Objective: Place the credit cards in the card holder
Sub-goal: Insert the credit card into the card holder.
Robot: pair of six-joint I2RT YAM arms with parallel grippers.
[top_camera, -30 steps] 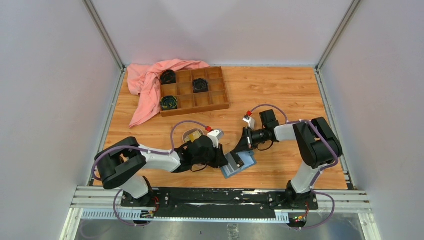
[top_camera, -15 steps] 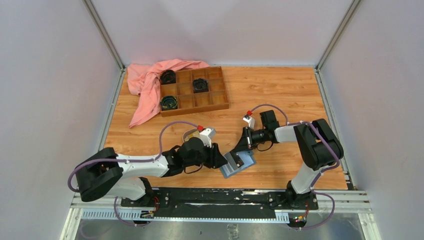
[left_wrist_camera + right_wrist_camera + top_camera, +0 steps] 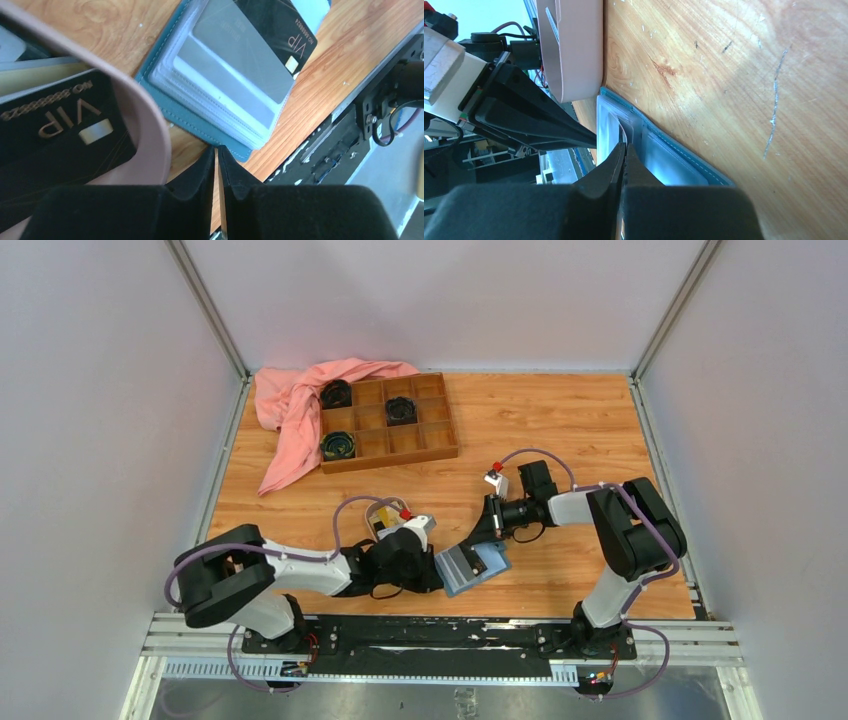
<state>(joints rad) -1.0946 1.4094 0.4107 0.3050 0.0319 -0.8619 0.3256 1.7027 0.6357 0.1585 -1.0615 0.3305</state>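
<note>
Left wrist — left gripper (image 3: 216, 152), clenched empty, is back at the card holder (image 3: 190, 120) edge; one black card (image 3: 275, 20) appears sleeved, a second black card (image 3: 60, 125) waits in the pink dish (image 3: 150, 125); right gripper (image 3: 624, 147) clenched.

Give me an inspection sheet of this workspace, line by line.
Surface: wooden table, scratched near the wallet.
Job's things: blue wallet lying open; grey card and black card at its clear sleeves; second black card in the pink dish.
Clutter: pink cloth; brown tray holding three black round parts.
Grippers: left gripper shut, nothing seen in it, tips between dish and wallet; right gripper shut, tips on the wallet.
Cables: purple cables looped over both arms.
Surroundings: pale walls; metal rail at the near edge.
</note>
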